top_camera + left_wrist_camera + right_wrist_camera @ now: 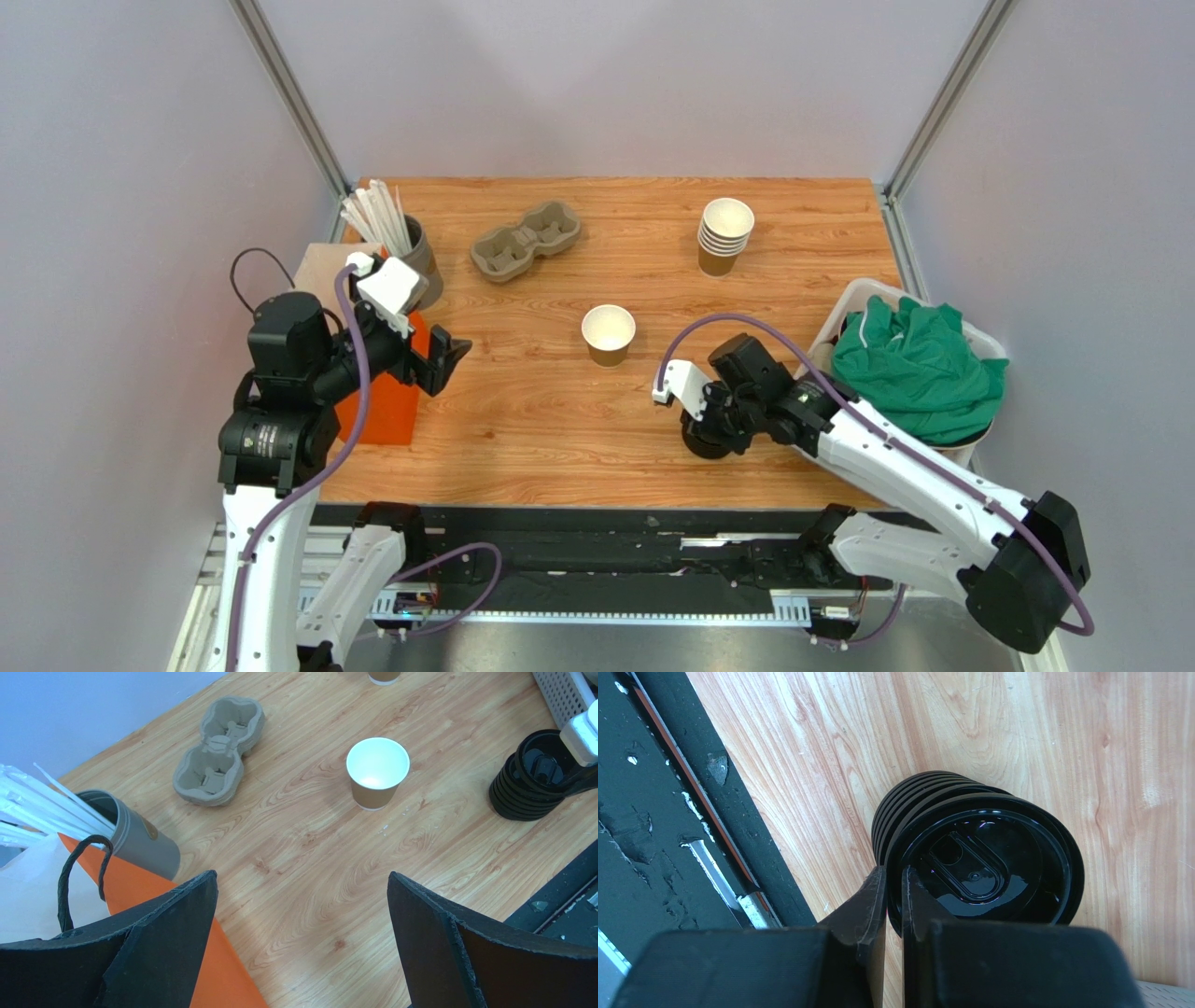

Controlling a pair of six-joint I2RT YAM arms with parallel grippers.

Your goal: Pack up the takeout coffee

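Only the right wrist view shows the grip. The right gripper has its fingers drawn almost together, with a thin slit between them. They pinch the near rim of the top lid, which sits skewed over the pile of lids in the middle of that frame. From the top view this detail is hidden under the wrist at lower centre.

The left wrist view shows the paper cup in its upper middle. The cup stands upright on the table with its white inside bare and no lid on it. The left gripper is spread wide and holds nothing; the cup is well apart from it, up and to the right.

In the top view the cup stands at mid-frame, up and to the left of the right gripper, near but not touching. The cup carrier lies at upper centre-left.
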